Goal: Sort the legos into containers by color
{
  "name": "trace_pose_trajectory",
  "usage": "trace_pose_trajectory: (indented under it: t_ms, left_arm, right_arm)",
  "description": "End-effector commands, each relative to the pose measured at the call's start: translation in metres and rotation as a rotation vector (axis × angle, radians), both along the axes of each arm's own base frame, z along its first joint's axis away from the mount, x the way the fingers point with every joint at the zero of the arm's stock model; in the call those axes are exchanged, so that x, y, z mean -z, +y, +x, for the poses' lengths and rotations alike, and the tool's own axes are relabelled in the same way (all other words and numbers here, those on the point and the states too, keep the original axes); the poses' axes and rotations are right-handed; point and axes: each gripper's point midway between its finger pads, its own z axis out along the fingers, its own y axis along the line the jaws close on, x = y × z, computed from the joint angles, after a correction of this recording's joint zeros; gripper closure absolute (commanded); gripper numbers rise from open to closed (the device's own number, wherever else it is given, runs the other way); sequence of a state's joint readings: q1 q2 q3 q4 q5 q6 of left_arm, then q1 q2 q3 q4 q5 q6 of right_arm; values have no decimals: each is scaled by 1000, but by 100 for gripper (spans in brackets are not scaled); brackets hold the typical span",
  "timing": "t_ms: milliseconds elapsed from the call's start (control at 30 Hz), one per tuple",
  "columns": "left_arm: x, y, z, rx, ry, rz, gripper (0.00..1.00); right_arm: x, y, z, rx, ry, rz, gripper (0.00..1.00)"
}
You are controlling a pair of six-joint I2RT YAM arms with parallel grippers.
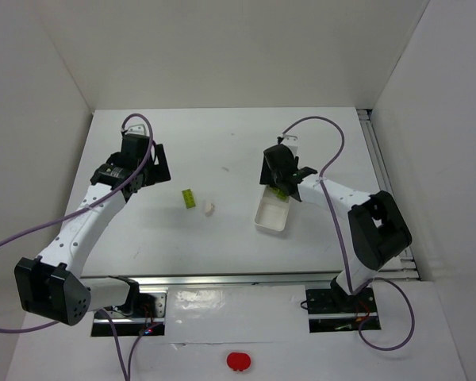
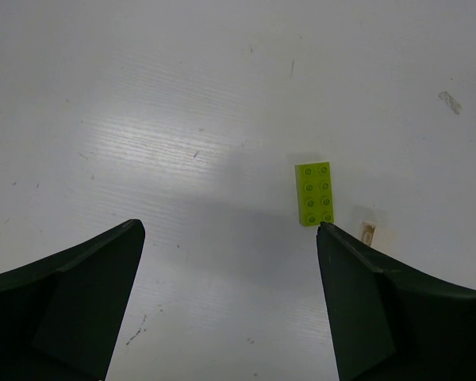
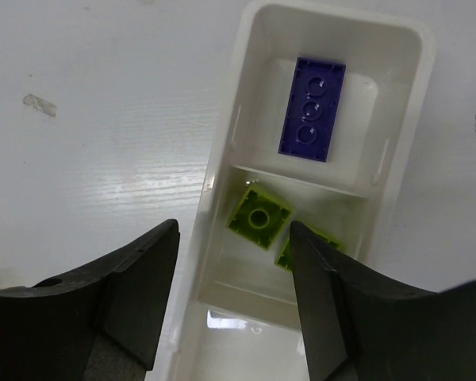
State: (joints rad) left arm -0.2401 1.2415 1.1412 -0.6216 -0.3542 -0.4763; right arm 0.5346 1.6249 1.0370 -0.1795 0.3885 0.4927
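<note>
Drop-off looks finished: the right gripper (image 3: pixel 233 254), jaws parted, hangs over the tray's (image 3: pixel 227 135) middle compartment, where two green bricks (image 3: pixel 259 218) lie, apparently free. Next, the left gripper (image 2: pixel 230 230), spread wide, must lower squarely astride the loose green brick (image 2: pixel 315 193).

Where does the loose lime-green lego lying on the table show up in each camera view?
Top external: the loose green lego lies left of centre.
Left wrist: it is right of centre, ahead of the open left claw.
Right wrist: not in it; the green legos there lie inside the tray.
Shared landmark: the cream lego lies close beside it in the top and left wrist views.
</note>
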Motion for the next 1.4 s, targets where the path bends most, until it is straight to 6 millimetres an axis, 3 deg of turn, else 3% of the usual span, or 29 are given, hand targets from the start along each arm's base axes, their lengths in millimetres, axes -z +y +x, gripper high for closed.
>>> trace_pose_trajectory:
  t_ms: [0, 133, 200, 233, 300, 333, 367, 467, 500, 533, 567, 600, 633, 700, 733, 800, 867, 933, 1067, 1133, 1167, 1267, 1300, 1333, 1367]
  left_arm:
    - [-24, -1, 9, 0, -64, -10, 1]
    - [-24, -1, 9, 0, -64, -10, 1]
    - [-24, 0, 9, -16, -67, -9, 1]
    - [-24, 3, 9, -33, -71, -6, 1]
    - [-23, 6, 7, -55, -65, -1, 1]
    - [-22, 8, 5, -73, -58, -2, 1]
    - [-22, 9, 5, -81, -60, 6, 1]
    - [-30, 18, 0, -135, -80, 15, 1]
    - [-33, 20, 0, -154, -84, 14, 1]
    - [-37, 19, 1, -161, -95, 4, 1]
    - [-40, 23, -2, -172, -100, 13, 1]
    - [-43, 24, -3, -186, -113, 8, 1]
    - [-42, 26, -5, -202, -108, 7, 1]
    - [-46, 29, -7, -213, -125, 13, 1]
    - [-51, 30, -8, -225, -142, 7, 1]
    - [-51, 31, -11, -225, -145, 6, 1]
    - [-50, 32, -13, -225, -145, 6, 1]
    - [-50, 32, -13, -225, -145, 6, 1]
    - [-45, 33, -16, -219, -125, 19, 1]
    - [-45, 33, -16, -219, -125, 19, 1]
    - [-45, 33, -16, -219, -125, 19, 1]
    - [-45, 33, -16, -219, -125, 19, 1]
    - [-45, 33, -16, -219, -125, 19, 1]
    - [-45, 33, -16, -219, -125, 19, 1]
    - [-45, 33, -16, -219, -125, 19, 1]
  right_arm:
    - [-48, 7, 9, 8, -114, 21, 35]
    - [-81, 46, 1, -117, -186, 53, 40]
    - [-74, 81, -9, -247, -163, 60, 40]
    - [-80, 109, -16, -342, -169, 77, 38]
    - [-71, 138, -23, -433, -146, 71, 32]
    - [-61, 157, -23, -482, -121, 61, 23]
    - [-55, 181, -35, -558, -104, 70, 20]
    - [-34, 224, -48, -654, -78, 33, 16]
    - [-30, 233, -50, -668, -74, 31, 14]
    - [-12, 242, -52, -681, -48, 14, 14]
    - [-18, 259, -54, -706, -62, 31, 14]
    - [-14, 265, -52, -717, -55, 37, 14]
    - [5, 272, -56, -731, -25, 17, 14]
    - [5, 288, -54, -743, -36, 25, 14]
    - [22, 292, -57, -753, -8, 6, 14]
    - [26, 299, -52, -728, -18, -8, 14]
    - [47, 301, -50, -711, 1, -51, 21]
    - [50, 303, -45, -676, -12, -76, 27]
    - [57, 297, -36, -622, -14, -124, 53]
    - [41, 297, -33, -611, -42, -113, 64]
    - [19, 294, -31, -594, -76, -101, 72]
    - [-13, 284, -35, -578, -143, -53, 72]
    - [-55, 280, -38, -571, -212, 8, 72]
    - [-53, 266, -41, -548, -236, 9, 72]
    - [-65, 249, -36, -493, -277, 6, 72]
